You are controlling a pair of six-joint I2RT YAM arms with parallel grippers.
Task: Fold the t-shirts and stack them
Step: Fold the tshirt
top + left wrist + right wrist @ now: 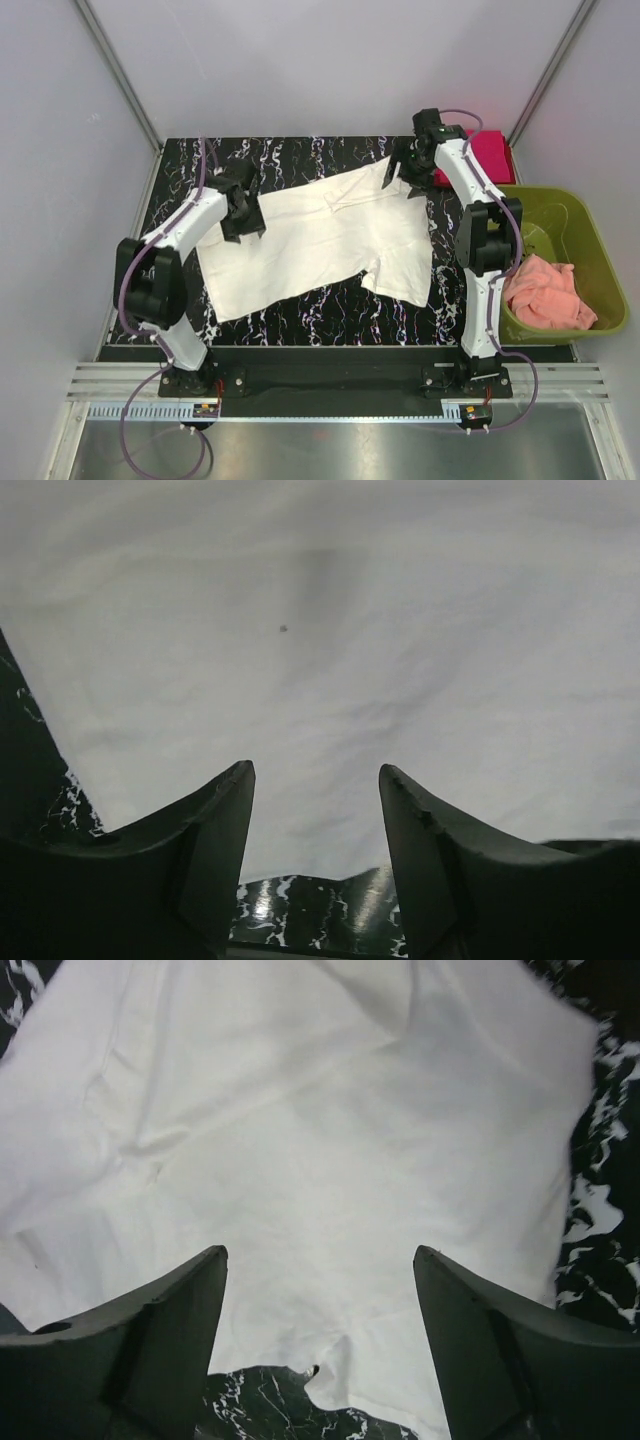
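The cream-white t-shirt (320,240) lies spread flat on the black marbled table (330,308), its plain side up. My left gripper (248,222) hovers over the shirt's left edge, open, with cloth and bare table below the fingers (225,825). My right gripper (399,170) hangs over the shirt's far right corner, open wide and empty; the cloth's edge (300,1110) lies beneath it. The magenta-red t-shirt (486,152) sits at the table's back right corner, partly hidden behind the right arm.
A green bin (592,238) stands off the table's right side with a salmon-pink cloth (545,295) inside. Grey walls and metal frame posts enclose the table on three sides. Both arm bases sit at the near edge.
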